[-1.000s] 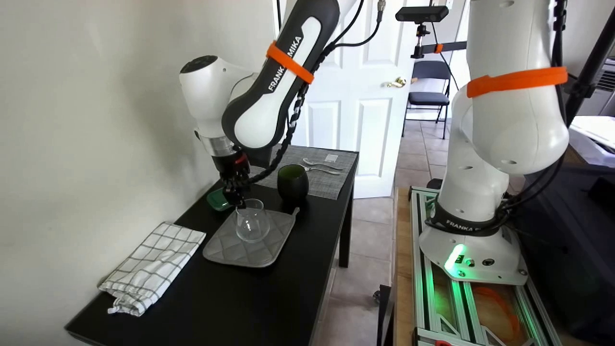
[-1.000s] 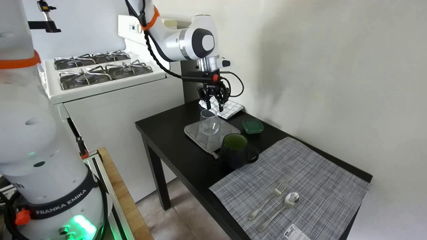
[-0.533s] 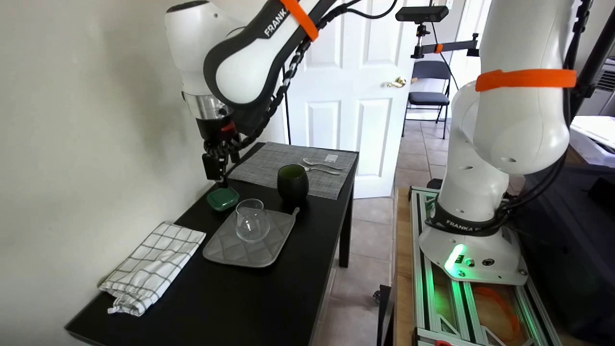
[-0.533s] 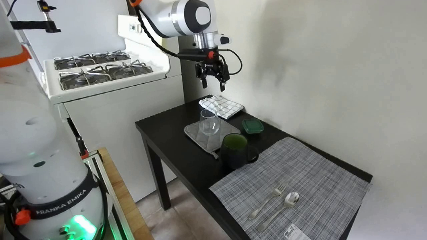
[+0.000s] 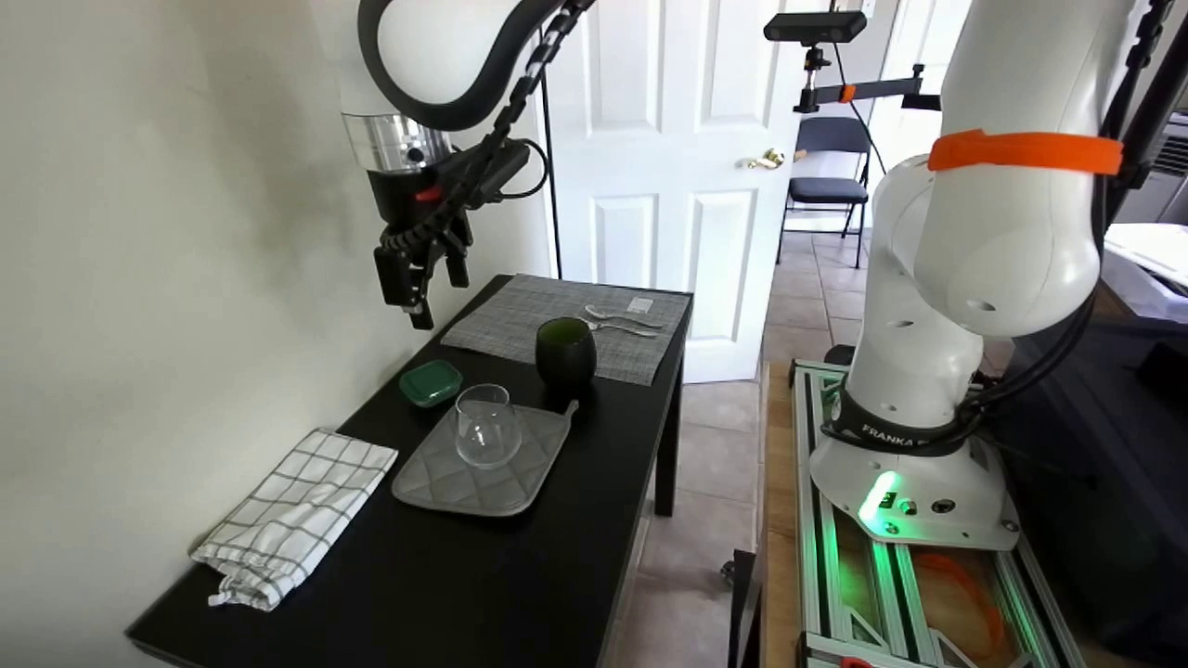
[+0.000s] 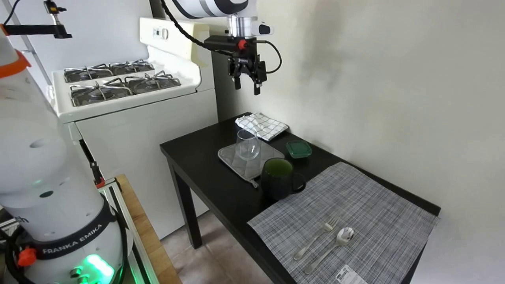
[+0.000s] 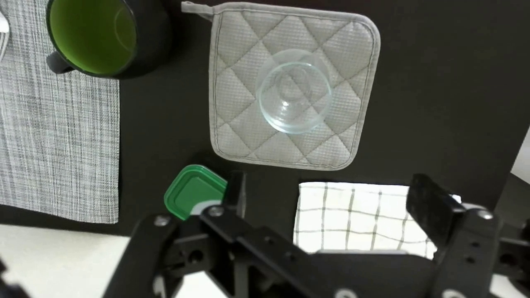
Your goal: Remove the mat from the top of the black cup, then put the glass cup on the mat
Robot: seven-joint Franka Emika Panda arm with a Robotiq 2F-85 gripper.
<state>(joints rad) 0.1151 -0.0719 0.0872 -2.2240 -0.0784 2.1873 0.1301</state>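
The clear glass cup (image 5: 488, 434) stands upright on the grey quilted mat (image 5: 436, 481). The glass (image 6: 247, 149) and mat (image 6: 249, 170) show the same in the other exterior picture, and in the wrist view the glass (image 7: 295, 99) sits near the middle of the mat (image 7: 285, 151). The mat lies flat on the table. The black cup (image 5: 566, 360), green inside, stands upright beside the mat, uncovered; it also shows in an exterior view (image 6: 276, 185) and the wrist view (image 7: 151, 45). My gripper (image 5: 441, 299) is open and empty, high above the table near the wall (image 6: 247, 87); its fingers are wide apart in the wrist view (image 7: 329, 182).
A white checkered cloth (image 5: 297, 515) and a green lidded container (image 5: 431, 383) lie on the black table (image 5: 445, 594) along the wall. A grey woven placemat (image 6: 355, 197) with a fork (image 6: 317, 238) and spoon (image 6: 331, 250) is at one end. A stove (image 6: 118, 90) stands beyond the table.
My open gripper has risen from just above the glass's rim to high above the table, shifting toward the wall and turning a little. The glass, mat and black cup have not moved.
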